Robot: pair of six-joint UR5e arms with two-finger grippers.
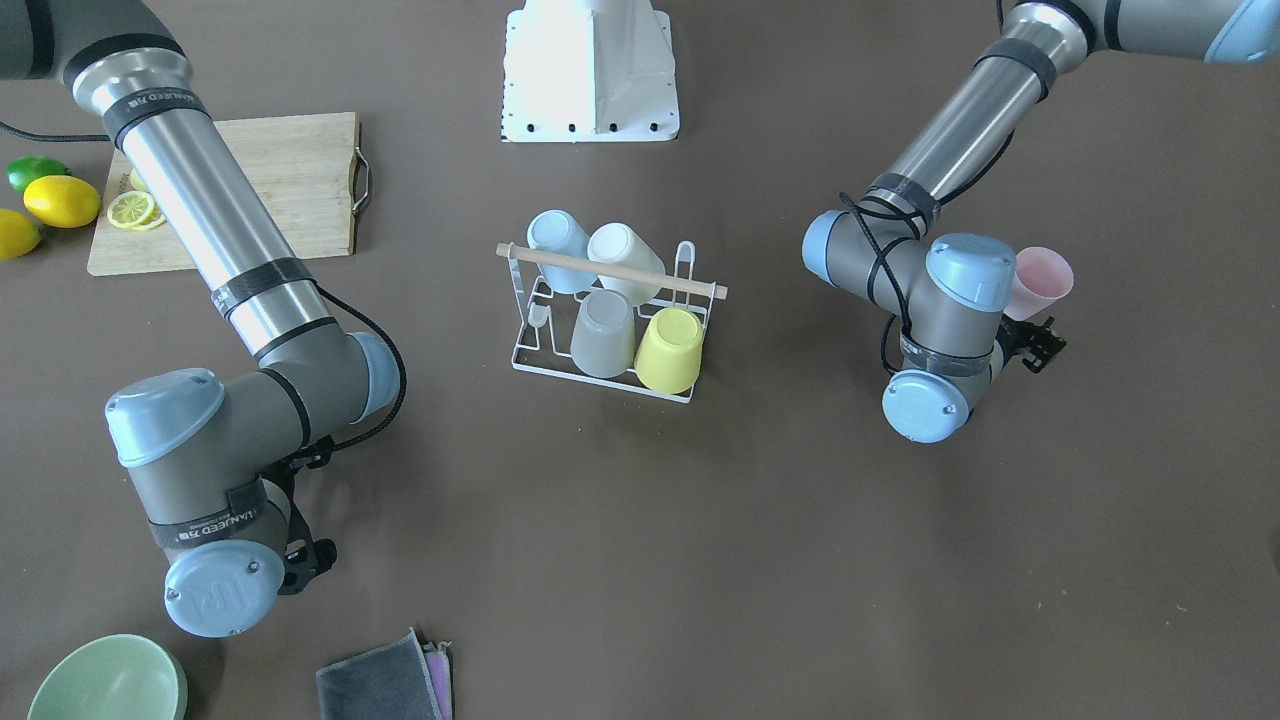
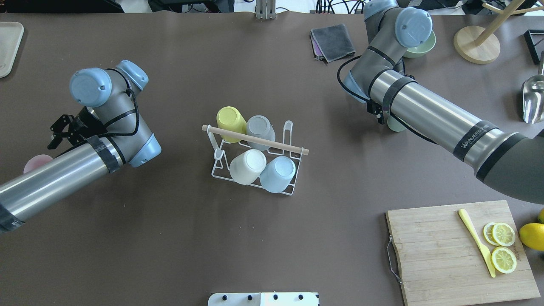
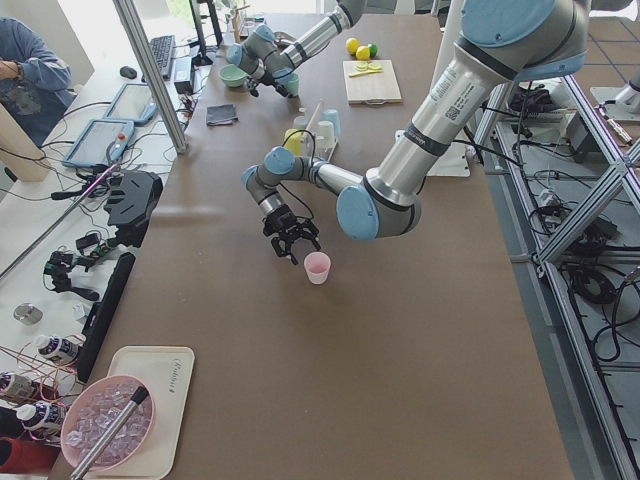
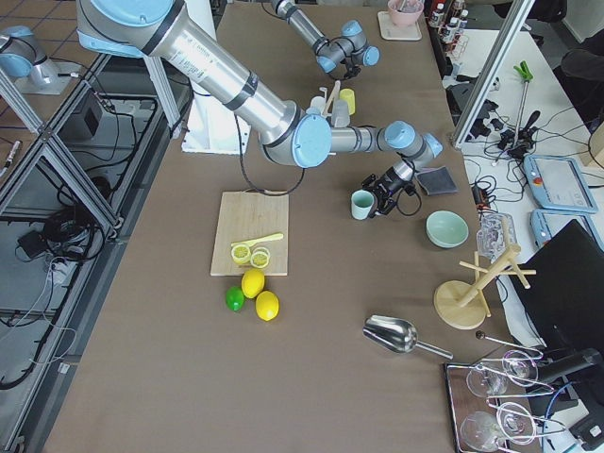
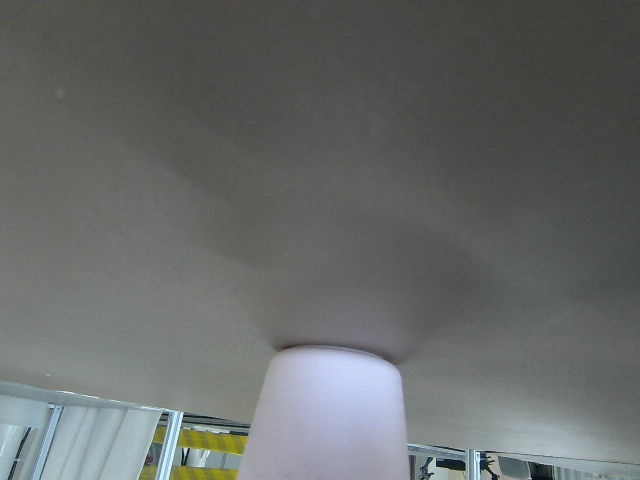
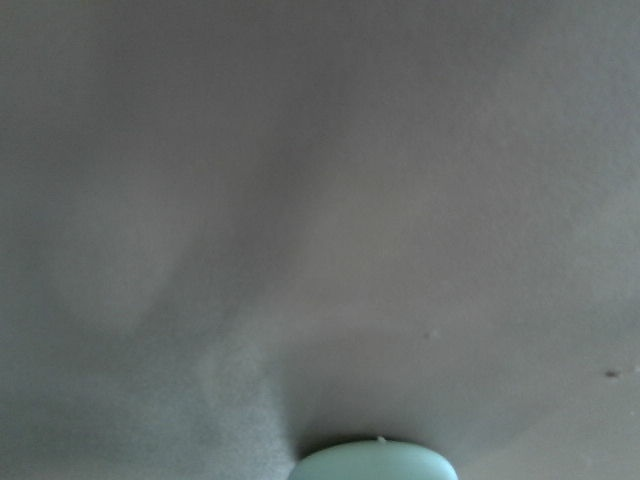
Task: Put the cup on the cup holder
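Observation:
The white wire cup holder (image 2: 219, 172) with a wooden rod handle stands mid-table and carries a yellow, a grey, a cream and a light blue cup upside down; it also shows in the front-facing view (image 1: 530, 355). A pink cup (image 3: 317, 267) stands on the table; it also shows in the overhead view (image 2: 36, 162) and the left wrist view (image 5: 325, 415). My left gripper (image 2: 57, 131) is open and empty just beside it, apart. A mint cup (image 4: 362, 204) stands by my right gripper (image 4: 383, 195), which is open and empty, largely hidden under the arm from overhead (image 2: 379, 115).
A chopping board (image 2: 429, 255) with lemon slices and a yellow knife lies front right, lemons (image 2: 533, 236) beside it. A green bowl (image 2: 423, 47), grey cloth (image 2: 333, 41), wooden stand (image 2: 476, 44), metal scoop (image 2: 533, 100) and a tray (image 2: 8, 46) ring the far side.

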